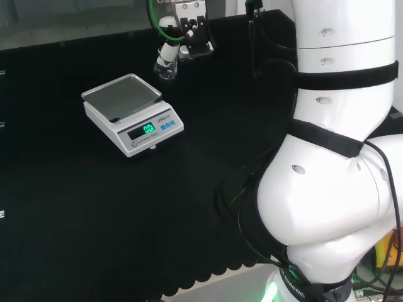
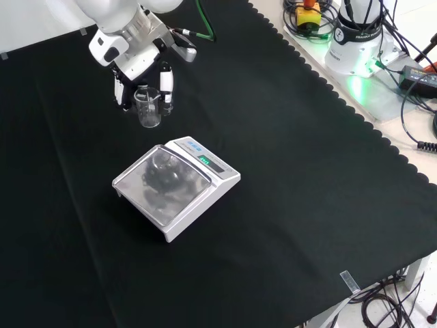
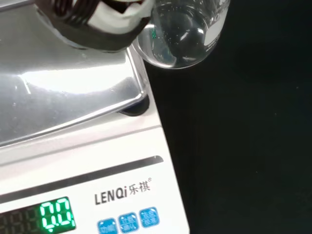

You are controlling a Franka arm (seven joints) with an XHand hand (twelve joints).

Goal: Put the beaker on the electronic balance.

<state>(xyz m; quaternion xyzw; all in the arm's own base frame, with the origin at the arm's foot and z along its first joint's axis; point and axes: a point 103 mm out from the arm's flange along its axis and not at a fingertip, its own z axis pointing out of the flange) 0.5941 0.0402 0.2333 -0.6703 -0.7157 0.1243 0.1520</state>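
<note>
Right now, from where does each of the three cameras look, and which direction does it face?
Head view: behind and above the arm's base, looking over the white arm links at the white electronic balance with steel pan.
Front view: before the arm, looking down on the black cloth; the hand enters from the top.
Wrist view: at the wrist, facing down past the palm.
All views share the small clear glass beaker and balance.

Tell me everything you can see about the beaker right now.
The beaker is a small clear vessel, glass or plastic, upright with its open mouth up and, as far as the views show, empty. The hand holds it from above, fingers curled down its sides. In the front view it sits just beyond the far corner of the electronic balance, not over the steel pan. Its base is well clear of the black cloth.
</note>
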